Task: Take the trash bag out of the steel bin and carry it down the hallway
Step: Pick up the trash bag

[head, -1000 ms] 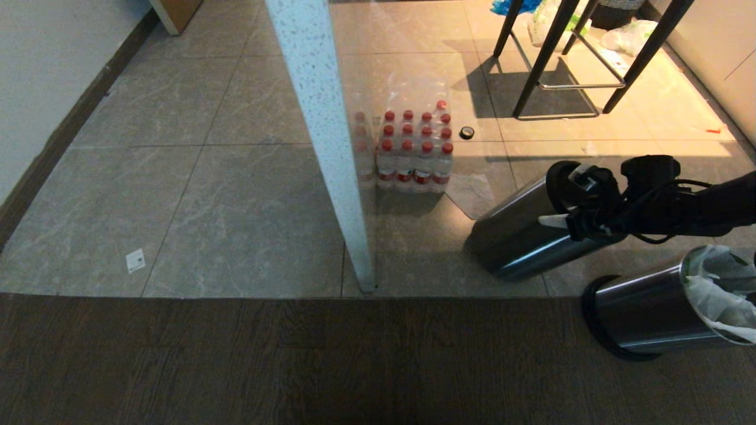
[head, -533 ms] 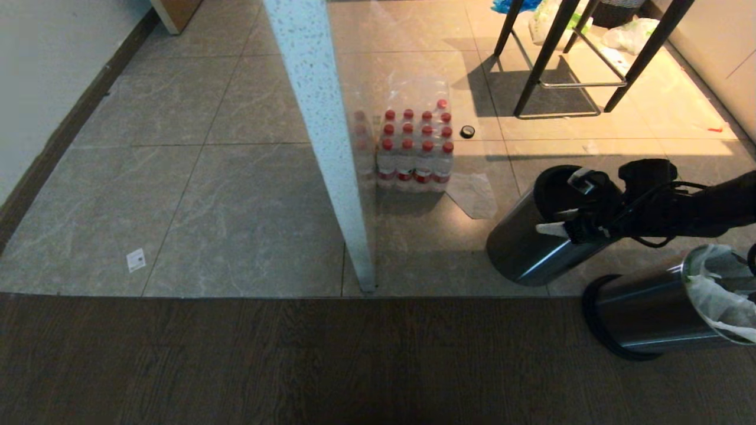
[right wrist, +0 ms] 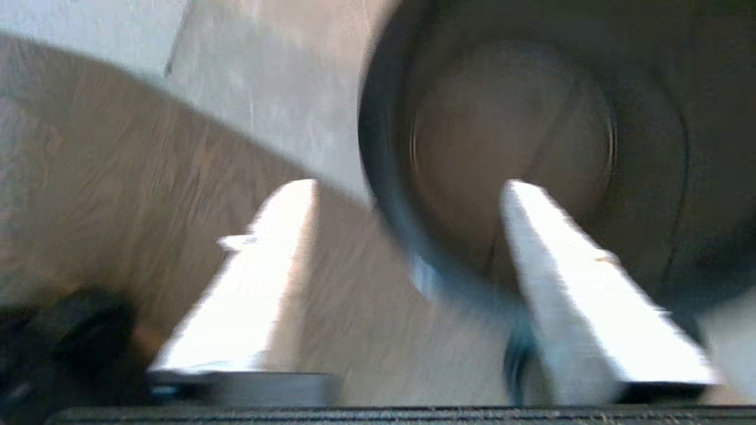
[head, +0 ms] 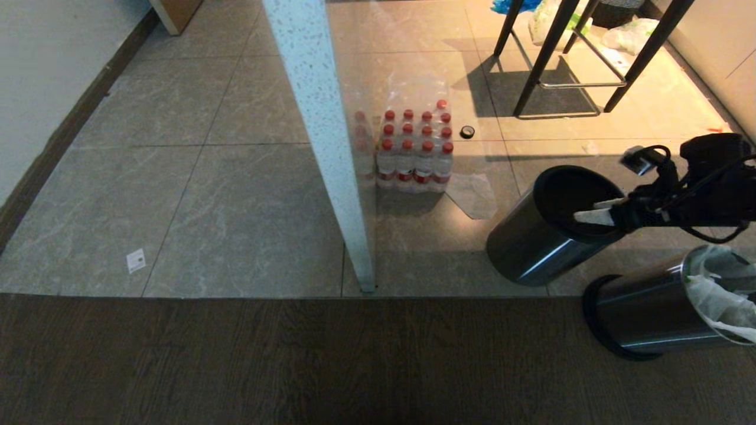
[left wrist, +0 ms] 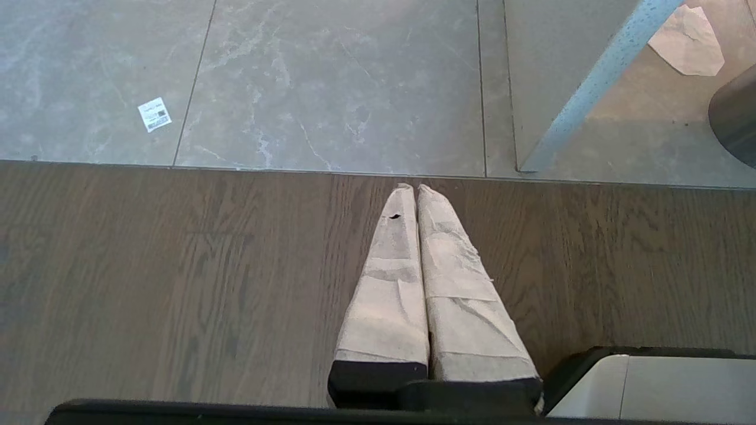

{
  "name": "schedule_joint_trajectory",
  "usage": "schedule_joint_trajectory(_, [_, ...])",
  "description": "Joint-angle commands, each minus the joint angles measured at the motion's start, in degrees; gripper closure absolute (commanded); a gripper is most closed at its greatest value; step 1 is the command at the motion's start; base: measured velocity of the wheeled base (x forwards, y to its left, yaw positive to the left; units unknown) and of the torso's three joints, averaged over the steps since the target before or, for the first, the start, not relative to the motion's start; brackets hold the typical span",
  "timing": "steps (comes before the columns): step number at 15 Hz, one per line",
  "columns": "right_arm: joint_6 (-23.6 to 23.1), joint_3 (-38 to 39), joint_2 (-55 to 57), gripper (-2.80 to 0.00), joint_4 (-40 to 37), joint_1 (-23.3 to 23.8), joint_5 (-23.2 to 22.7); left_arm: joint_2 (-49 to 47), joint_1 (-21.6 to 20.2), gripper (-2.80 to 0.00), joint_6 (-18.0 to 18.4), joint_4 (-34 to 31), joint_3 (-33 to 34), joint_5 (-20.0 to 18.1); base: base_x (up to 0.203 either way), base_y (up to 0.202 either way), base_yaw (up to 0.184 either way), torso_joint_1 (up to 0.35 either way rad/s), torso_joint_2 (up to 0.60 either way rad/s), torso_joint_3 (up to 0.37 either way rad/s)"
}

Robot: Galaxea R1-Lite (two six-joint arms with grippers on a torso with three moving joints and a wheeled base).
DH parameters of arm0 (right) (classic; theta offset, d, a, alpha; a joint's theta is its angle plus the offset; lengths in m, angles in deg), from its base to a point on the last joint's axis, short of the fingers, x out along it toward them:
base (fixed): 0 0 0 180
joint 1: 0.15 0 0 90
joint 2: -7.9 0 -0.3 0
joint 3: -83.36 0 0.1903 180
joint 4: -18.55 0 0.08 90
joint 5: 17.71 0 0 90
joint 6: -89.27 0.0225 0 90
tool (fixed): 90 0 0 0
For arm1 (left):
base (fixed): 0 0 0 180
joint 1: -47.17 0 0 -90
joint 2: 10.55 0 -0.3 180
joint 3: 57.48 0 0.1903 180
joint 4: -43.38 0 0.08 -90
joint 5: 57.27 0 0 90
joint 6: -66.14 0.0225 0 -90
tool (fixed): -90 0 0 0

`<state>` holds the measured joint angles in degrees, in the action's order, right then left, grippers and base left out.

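The steel bin (head: pixel 644 310) stands at the lower right of the head view, with the white trash bag (head: pixel 717 289) lining its mouth. Just behind it is a second steel bin (head: pixel 534 242), empty, with a black rim. My right gripper (head: pixel 599 186) hangs open at that empty bin's right rim. In the right wrist view the gripper (right wrist: pixel 407 189) has the empty bin's black rim (right wrist: pixel 384 195) between its spread fingers, which grip nothing. My left gripper (left wrist: pixel 411 189) is parked shut over dark wood flooring.
A white speckled post (head: pixel 322 141) rises mid-floor. Behind it is a shrink-wrapped pack of red-capped bottles (head: pixel 413 147), with a flat plastic sheet (head: pixel 472 195) and a tape roll (head: pixel 467 131) nearby. Black stool legs (head: pixel 555 59) and bags (head: pixel 626 32) are at the back right, a wall (head: pixel 35 88) at the left.
The empty bin, leaning a little in my right gripper a second ago, now stands upright. The gripper has opened and drawn back to the right of its rim.
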<state>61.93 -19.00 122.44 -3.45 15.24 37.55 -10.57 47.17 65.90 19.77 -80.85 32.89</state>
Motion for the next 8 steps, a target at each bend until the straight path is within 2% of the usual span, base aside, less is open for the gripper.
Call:
schedule_joint_trajectory(1, [-0.21,7.21,-9.02,0.00,-0.33,4.13,-0.07,0.02,0.00,0.00,-0.02,-0.02,0.00,0.02,0.000,0.000,0.000,0.000,0.00,0.000])
schedule_joint_trajectory(5, [-2.36,17.40,-16.38,0.00,-0.53,15.87,-0.26,0.02,0.00,0.00,-0.02,-0.02,0.00,0.02,0.000,0.000,0.000,0.000,0.00,0.000])
schedule_joint_trajectory(8, [-3.99,23.88,-19.10,0.00,-1.20,27.51,-0.65,0.02,0.00,0.00,-0.02,-0.02,0.00,0.02,0.000,0.000,0.000,0.000,0.00,0.000])
